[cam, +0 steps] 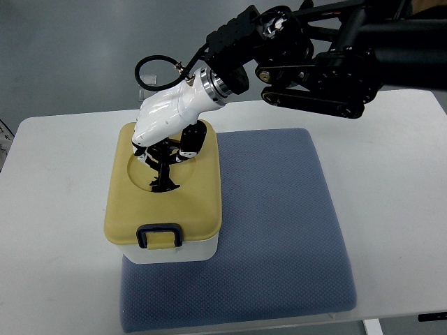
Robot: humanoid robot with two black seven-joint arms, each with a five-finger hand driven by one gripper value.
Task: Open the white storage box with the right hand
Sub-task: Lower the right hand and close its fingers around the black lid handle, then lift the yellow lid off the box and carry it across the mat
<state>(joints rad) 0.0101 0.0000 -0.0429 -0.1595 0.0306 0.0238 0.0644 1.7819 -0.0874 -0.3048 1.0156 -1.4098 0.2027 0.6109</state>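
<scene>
Right robot hand (166, 143) had fingers curled into the yellow lid (165, 199) recess, gripping the lid; box (171, 250) looked light, rigid plastic, front latch (160, 235) probably the better hold.

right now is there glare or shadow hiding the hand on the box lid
Top view: light is even and sharp; the right hand shows bright glare on its white shell, its dark fingers blend into shadow in the yellow lid recess; soft shadow under the storage box onto the blue mat.
</scene>
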